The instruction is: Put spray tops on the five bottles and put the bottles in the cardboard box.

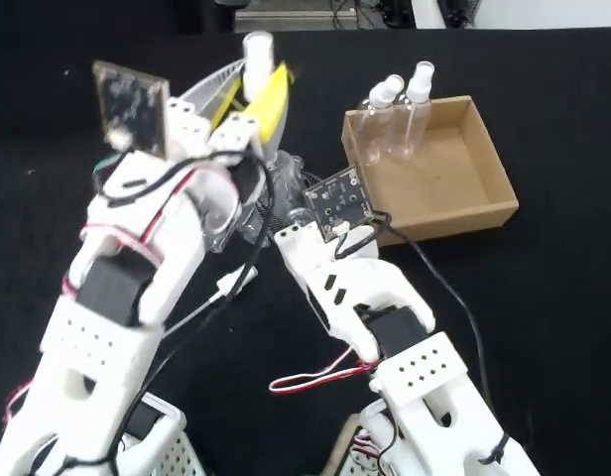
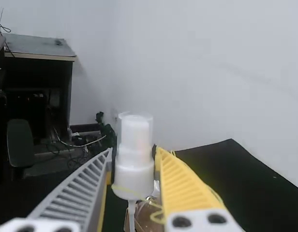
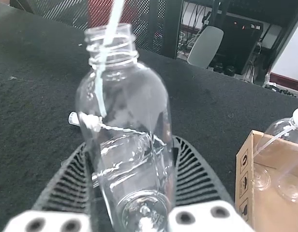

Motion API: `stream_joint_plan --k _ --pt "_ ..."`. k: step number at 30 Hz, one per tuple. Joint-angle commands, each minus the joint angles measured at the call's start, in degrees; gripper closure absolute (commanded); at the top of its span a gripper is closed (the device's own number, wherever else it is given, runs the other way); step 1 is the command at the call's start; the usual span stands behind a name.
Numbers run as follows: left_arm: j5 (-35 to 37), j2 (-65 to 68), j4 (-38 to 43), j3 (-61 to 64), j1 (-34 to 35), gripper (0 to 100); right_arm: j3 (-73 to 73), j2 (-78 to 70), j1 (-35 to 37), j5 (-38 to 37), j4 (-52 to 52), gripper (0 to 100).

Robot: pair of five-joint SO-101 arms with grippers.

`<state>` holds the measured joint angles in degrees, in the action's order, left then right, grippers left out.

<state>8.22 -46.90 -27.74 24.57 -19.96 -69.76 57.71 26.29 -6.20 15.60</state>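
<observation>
**Cardboard box** (image 1: 464, 220): open-topped, on the black surface (image 1: 544, 327), beside the right arm. Contents: two clear bottles (image 1: 415, 124) standing upright at its far corner, each fitted with a white spray top.

**Bottle, clear** (image 3: 125, 125): clamped around its body by the right gripper (image 3: 132, 150), near the box, with the neck open and uncapped. Contents: the lower part of a thin white dip tube (image 3: 110, 29), which enters through the neck.

**Spray top, white** (image 2: 134, 154): pinched between the grey and yellow fingers of the left gripper (image 2: 133, 162). It is held above the open bottle with its tube hanging below it.

**Small white piece** (image 1: 234, 284): lying on the surface between the two arms. It is possibly another spray top, but it is too hidden by cables to be sure.
</observation>
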Motion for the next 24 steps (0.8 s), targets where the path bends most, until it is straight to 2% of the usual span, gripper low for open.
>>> stream_joint_plan --k 1,4,9,19,24 --pt "0.26 -7.82 0.26 5.23 -0.75 97 0.48 2.24 0.18 0.35 -1.67 98.8" --pt "0.62 -8.26 0.26 8.40 -0.75 95 0.57 2.24 0.35 0.35 -1.67 98.8" --pt "0.79 -8.79 -0.18 10.07 -0.75 85 0.48 2.33 0.44 0.35 -1.41 98.8" --pt "0.79 -8.88 -0.35 8.84 2.07 85 -4.09 11.91 0.35 0.35 -1.32 98.8" --pt "0.79 -11.08 -6.68 5.05 -0.48 85 -4.70 11.91 0.26 0.35 -1.58 98.8"
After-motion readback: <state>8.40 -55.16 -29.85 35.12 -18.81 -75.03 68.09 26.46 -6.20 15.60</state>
